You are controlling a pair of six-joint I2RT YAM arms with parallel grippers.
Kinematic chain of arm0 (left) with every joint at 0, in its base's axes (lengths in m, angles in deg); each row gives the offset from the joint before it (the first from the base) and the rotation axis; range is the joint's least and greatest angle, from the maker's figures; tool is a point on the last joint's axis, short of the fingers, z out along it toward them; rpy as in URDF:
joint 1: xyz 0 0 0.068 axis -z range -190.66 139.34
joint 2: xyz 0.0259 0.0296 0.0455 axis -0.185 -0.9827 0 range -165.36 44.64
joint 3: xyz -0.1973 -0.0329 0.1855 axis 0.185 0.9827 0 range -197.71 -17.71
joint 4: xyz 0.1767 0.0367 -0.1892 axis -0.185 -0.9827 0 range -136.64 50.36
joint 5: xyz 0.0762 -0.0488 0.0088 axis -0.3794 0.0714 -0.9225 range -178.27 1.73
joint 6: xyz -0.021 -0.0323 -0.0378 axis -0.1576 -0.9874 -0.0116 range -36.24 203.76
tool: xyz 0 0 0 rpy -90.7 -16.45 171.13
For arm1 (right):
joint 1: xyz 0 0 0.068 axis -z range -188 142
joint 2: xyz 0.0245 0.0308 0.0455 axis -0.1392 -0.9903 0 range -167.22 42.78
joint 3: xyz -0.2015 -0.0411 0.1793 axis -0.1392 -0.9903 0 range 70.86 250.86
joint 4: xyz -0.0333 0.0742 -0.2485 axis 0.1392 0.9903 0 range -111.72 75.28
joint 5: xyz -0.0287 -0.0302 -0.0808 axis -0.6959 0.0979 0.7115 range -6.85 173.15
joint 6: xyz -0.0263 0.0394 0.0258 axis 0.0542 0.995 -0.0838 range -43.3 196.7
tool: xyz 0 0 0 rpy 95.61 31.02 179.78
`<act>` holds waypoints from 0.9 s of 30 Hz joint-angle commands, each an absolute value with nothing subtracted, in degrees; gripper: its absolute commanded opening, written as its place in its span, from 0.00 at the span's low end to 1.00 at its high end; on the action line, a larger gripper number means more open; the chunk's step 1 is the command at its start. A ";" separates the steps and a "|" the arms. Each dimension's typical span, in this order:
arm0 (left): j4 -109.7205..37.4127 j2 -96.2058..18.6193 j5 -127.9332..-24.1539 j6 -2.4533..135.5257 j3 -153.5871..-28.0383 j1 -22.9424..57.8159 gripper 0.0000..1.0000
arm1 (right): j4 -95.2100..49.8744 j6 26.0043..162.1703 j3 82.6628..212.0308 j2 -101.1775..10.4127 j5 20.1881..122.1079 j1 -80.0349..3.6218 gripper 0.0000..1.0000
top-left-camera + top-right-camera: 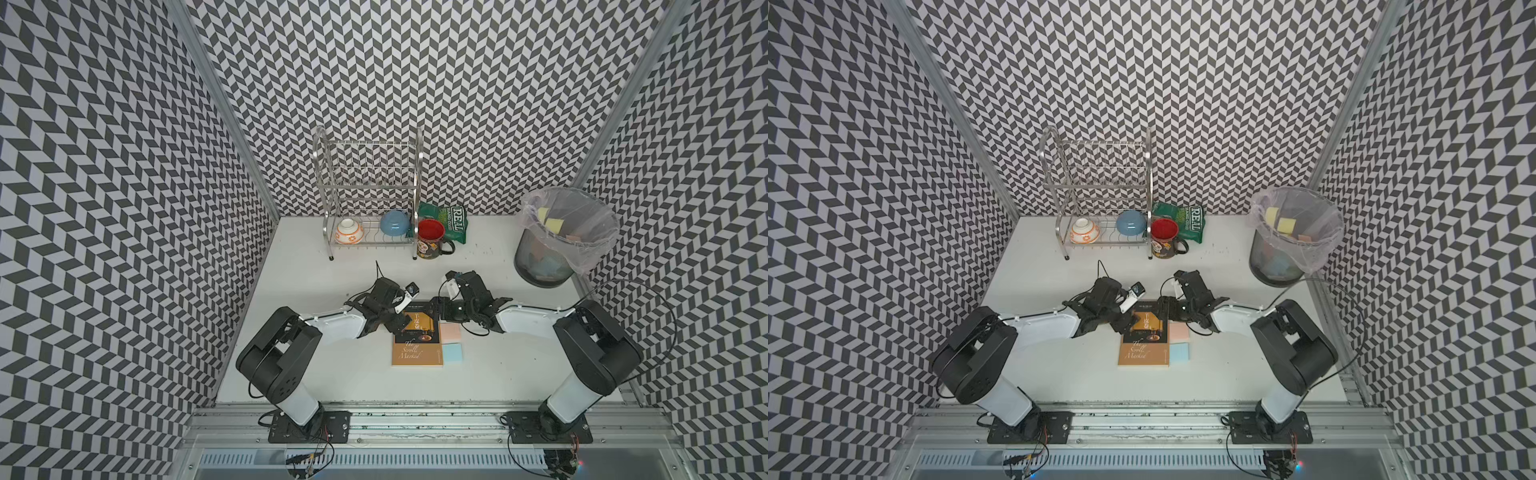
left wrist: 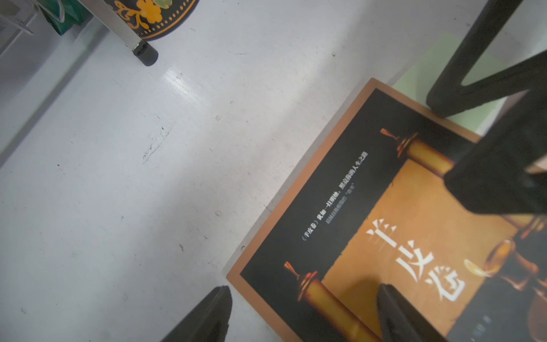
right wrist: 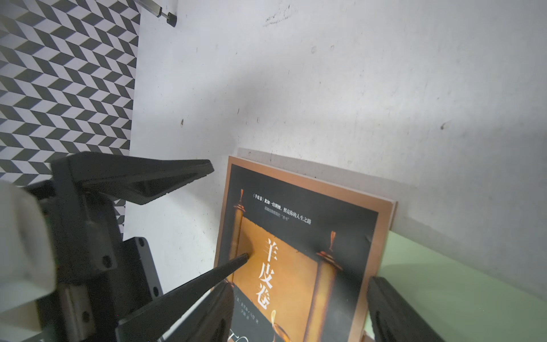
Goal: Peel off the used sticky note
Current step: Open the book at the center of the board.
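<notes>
Just outside wide, empty right fingers [image 3: 393,314]: pale green paper sticky note [image 3: 458,281], poking from orange-brown paperback book [image 3: 296,237]. Left fingers [image 3: 192,287] wide too, tip on cover. Likely flimsy, tearable; pinch free edge.

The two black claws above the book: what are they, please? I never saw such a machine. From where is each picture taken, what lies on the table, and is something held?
They are the grippers of two robot arms beside the table. Both top views come from separate overhead cameras; the two close pictures come from cameras on the arms' wrists. The left gripper and right gripper are over a book, both open, holding nothing. Along the book's edge lie a pink note, a blue note and a green note. Farther back stand a dish rack with two bowls, a mug, a snack bag and a bin with discarded notes.
</notes>
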State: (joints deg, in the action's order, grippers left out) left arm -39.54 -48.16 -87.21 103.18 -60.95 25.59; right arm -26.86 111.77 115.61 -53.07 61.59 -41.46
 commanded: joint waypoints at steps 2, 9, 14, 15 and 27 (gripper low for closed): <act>-40.16 -49.67 -88.84 103.44 -61.02 25.86 0.80 | -27.75 111.73 116.42 -53.24 64.40 -41.18 0.75; -40.12 -49.96 -88.85 103.52 -60.98 25.84 0.80 | -26.89 111.17 116.79 -52.93 65.79 -41.14 0.75; -40.21 -50.05 -88.87 103.53 -61.04 25.81 0.79 | -26.34 110.81 117.09 -52.47 66.21 -41.23 0.75; -40.25 -50.12 -88.86 103.49 -61.04 25.81 0.79 | -26.44 110.87 117.09 -52.53 65.95 -41.23 0.75; -40.21 -50.48 -88.84 103.66 -61.11 25.86 0.79 | -26.91 110.86 118.18 -52.77 63.95 -42.71 0.75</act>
